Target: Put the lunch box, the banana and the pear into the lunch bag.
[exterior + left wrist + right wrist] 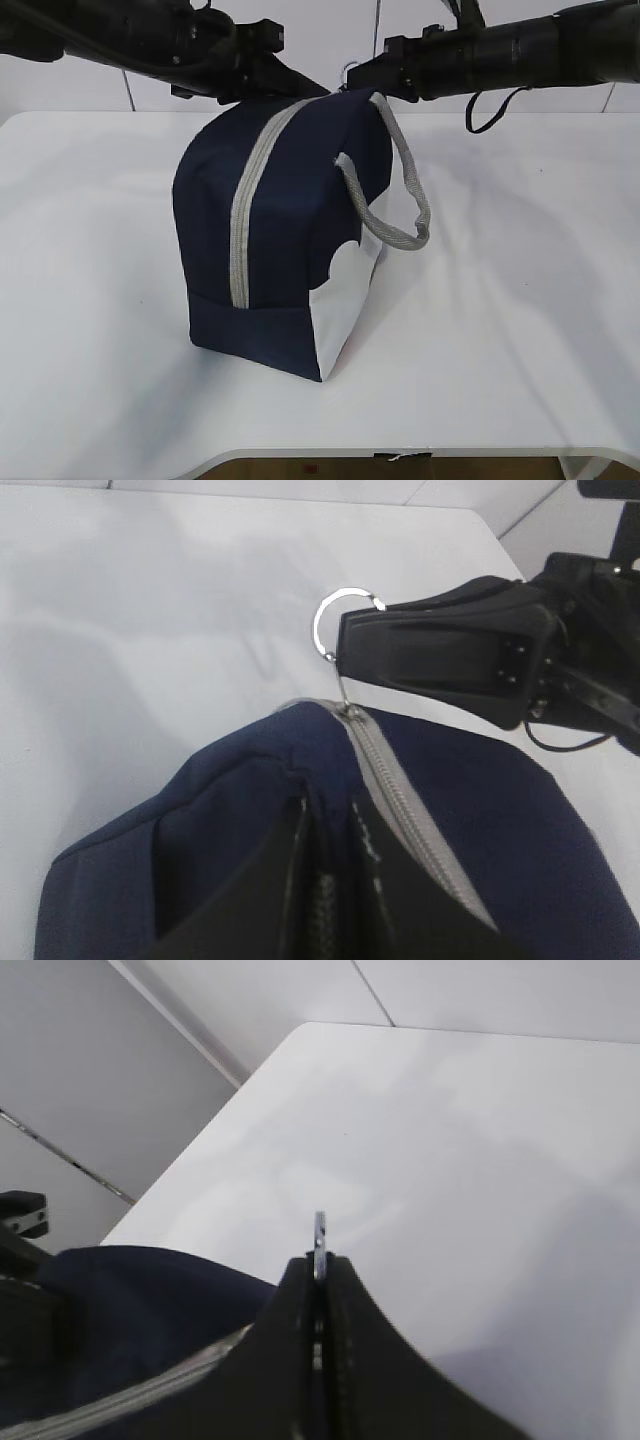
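Observation:
The navy lunch bag [285, 250] stands on the white table, its grey zipper [243, 215] closed along the front. At the bag's top left my left gripper [290, 88] is shut on a fold of the navy fabric [325, 780], beside the zipper [400, 790]. My right gripper [362, 78] is shut on the metal ring pull [335, 620] at the top end of the zipper; the ring [319, 1232] sticks out edge-on between the black fingers [345, 1300]. A grey strap handle [405, 200] hangs on the bag's right side. The lunch box, banana and pear are out of view.
The white table [520, 320] spreads on all sides of the bag, with its front edge [320, 455] close to the camera. A pale wall stands behind. Both black arms reach in from opposite sides to the bag's top.

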You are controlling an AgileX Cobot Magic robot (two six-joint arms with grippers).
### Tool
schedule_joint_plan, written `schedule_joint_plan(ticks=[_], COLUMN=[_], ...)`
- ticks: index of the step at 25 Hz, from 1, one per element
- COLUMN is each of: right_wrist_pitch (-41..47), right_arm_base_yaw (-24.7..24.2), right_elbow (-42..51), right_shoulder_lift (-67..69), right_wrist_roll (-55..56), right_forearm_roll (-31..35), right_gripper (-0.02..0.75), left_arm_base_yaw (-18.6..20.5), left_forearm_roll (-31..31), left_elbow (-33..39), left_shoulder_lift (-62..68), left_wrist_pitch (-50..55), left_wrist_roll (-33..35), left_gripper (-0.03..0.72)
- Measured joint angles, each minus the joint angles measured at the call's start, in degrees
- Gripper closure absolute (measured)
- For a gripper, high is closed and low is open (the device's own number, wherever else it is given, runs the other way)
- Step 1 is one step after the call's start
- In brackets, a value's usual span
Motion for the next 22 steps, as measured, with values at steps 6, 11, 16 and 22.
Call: schedule_joint_plan(ticks=[6,11,16,22], right_wrist_pitch=[-2.5,-2.9,-2.9,-2.9], right_arm_base_yaw=[0.0,0.0,0.0,-0.1], right_elbow=[0.0,0.0,0.0,-0.2], right_shoulder_lift=[0.0,0.0,0.1,0.4], right_wrist_roll=[3.2,4.2,7.3,10.9], right_forearm_roll=[-3.8,-4.9,-8.7,-12.9], right_gripper=[0.732,0.732,0.732,0.732], left_arm_base_yaw=[0.0,0.0,0.0,0.0], left_forearm_roll=[-3.6,-8.6,-11.1,-13.4], left_elbow=[0.0,0.0,0.1,0.2], left_shoulder_lift=[-0.1,-0.1,-0.1,-0.3], left_wrist_pitch=[1.4,3.1,4.5,6.4], left_wrist_roll=[4.6,9.9,12.0,14.7], left_gripper=[0.621,0.622,0.622,0.622])
